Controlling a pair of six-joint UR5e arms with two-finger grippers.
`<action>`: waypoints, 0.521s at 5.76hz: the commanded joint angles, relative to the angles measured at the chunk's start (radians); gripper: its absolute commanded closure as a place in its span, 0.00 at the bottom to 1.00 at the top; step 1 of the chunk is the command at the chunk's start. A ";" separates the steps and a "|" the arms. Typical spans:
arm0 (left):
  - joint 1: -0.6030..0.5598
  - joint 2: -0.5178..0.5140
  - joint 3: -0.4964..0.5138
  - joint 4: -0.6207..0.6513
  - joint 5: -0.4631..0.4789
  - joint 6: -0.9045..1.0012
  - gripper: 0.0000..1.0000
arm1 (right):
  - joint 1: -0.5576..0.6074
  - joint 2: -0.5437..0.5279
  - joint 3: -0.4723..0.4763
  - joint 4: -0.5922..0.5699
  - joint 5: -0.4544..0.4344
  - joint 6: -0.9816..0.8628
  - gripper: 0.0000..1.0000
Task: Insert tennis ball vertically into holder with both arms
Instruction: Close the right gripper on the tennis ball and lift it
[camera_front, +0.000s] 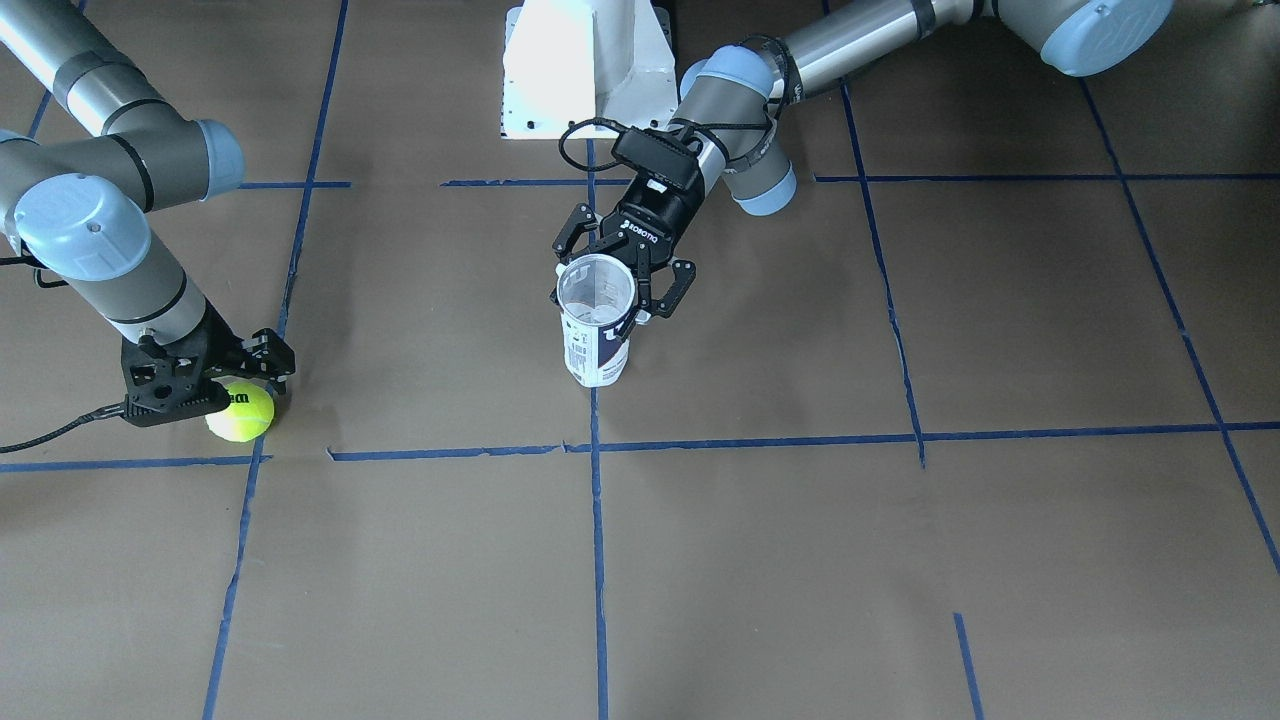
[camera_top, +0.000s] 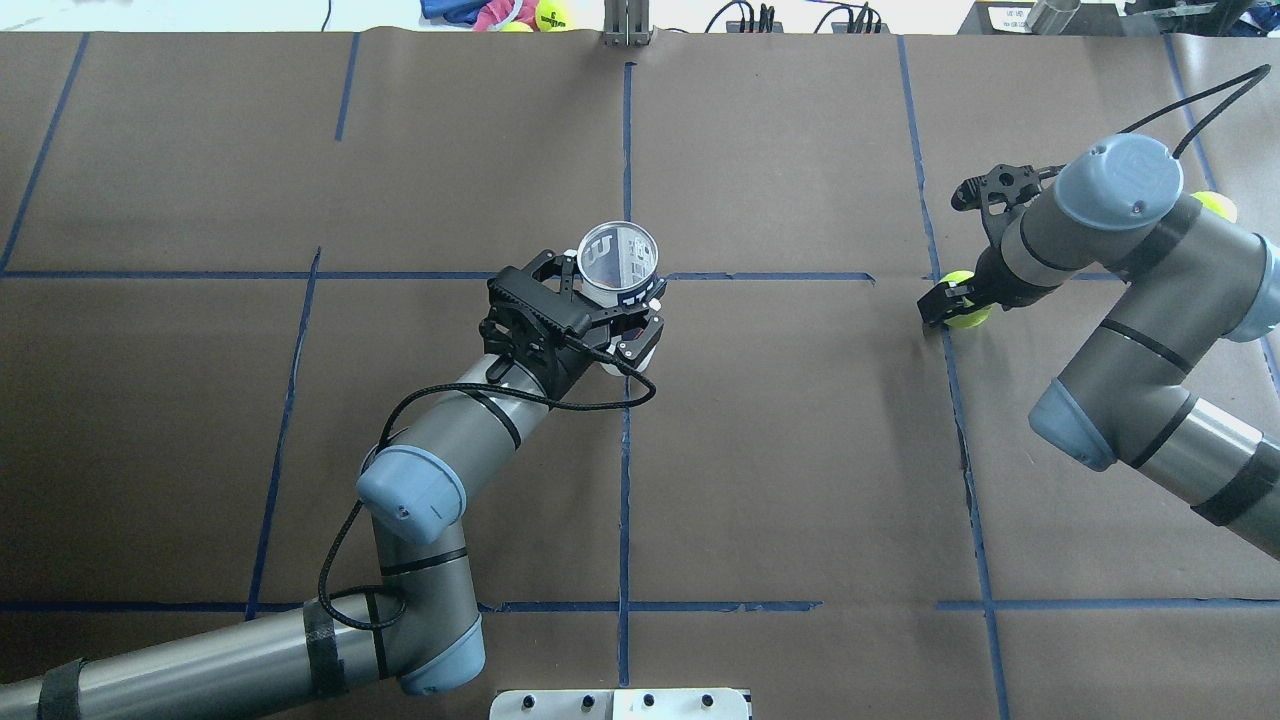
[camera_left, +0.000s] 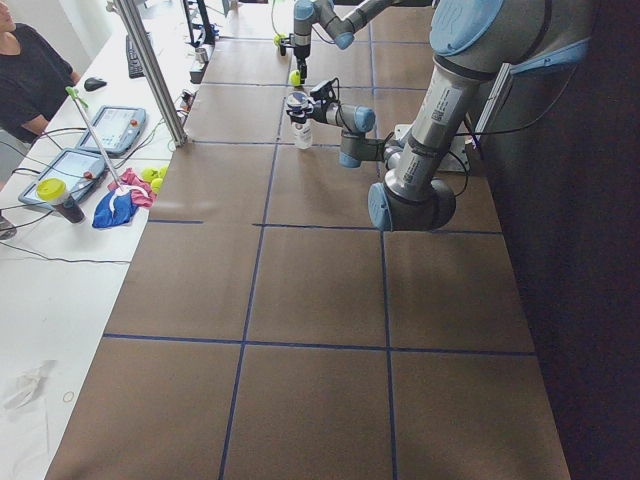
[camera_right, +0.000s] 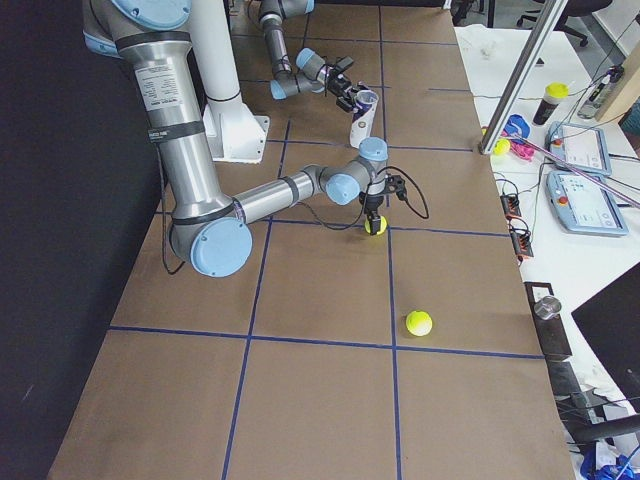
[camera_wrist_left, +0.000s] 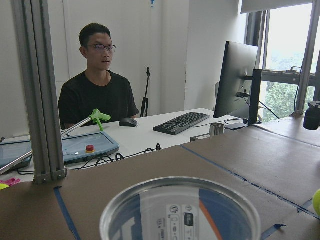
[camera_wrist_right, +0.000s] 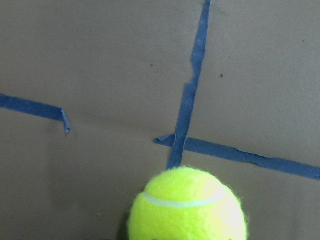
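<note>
The main risk is at the mouth. The ball (camera_front: 240, 412) looks about as wide as the opening, so a small offset on the way down would probably leave it sitting on the rim or send it off the side. The left gripper (camera_front: 606, 300) is clamped around the holder (camera_front: 597, 350) just under that rim. A hard squeeze could press the clear wall oval and narrow the opening, and the right fingers would have little room beside the left ones. A push on the rim could also tip the holder in a side grip this high. The ball could also be lost before it gets there. The right gripper (camera_front: 235, 385) is low over the ball, which sits well apart from the holder, at the table's (camera_front: 800, 560) end on the robot's right. The fingers seem to straddle the ball, but I cannot tell whether they pinch it, so a loose hold may let it roll off. The holder is near the table's middle, its long axis close to vertical and its open mouth up. Whether its base touches the table is unclear.
</note>
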 joint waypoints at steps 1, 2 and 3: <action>0.002 0.000 0.000 0.000 0.000 0.000 0.17 | -0.003 0.032 -0.032 0.000 -0.027 -0.002 0.01; 0.000 0.000 0.000 0.000 0.000 0.000 0.17 | -0.003 0.037 -0.038 0.000 -0.045 -0.002 0.01; 0.002 0.000 0.000 0.000 0.000 0.000 0.17 | -0.001 0.037 -0.038 0.000 -0.047 -0.003 0.08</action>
